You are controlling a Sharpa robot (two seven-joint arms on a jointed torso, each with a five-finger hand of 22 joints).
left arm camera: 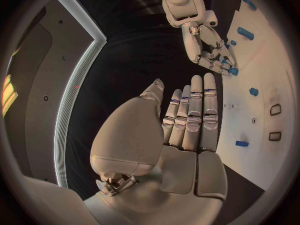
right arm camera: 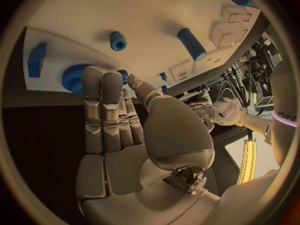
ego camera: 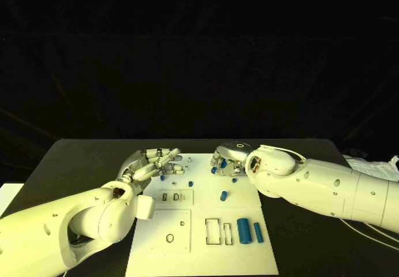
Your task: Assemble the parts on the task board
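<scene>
The white task board (ego camera: 199, 239) lies in the middle of the black table. My left hand (ego camera: 158, 162) hovers at its far left corner with fingers (left arm camera: 195, 116) straight and side by side, holding nothing. My right hand (ego camera: 226, 161) is at the far edge of the board, with bent fingers (right arm camera: 103, 102). Their tips are at a blue gear (right arm camera: 74, 78) with nothing gripped. A blue block (right arm camera: 36, 60) lies beside the gear. A short blue peg (right arm camera: 118, 40) and a longer blue cylinder (right arm camera: 192, 44) lie further down the board.
A thick blue cylinder (ego camera: 244, 229) and a slim blue bar (ego camera: 258, 232) lie near the board's front right, beside rectangular slots (ego camera: 218, 231). A small blue peg (ego camera: 190, 183) stands mid-board. Papers (ego camera: 374, 167) lie at the table's right edge.
</scene>
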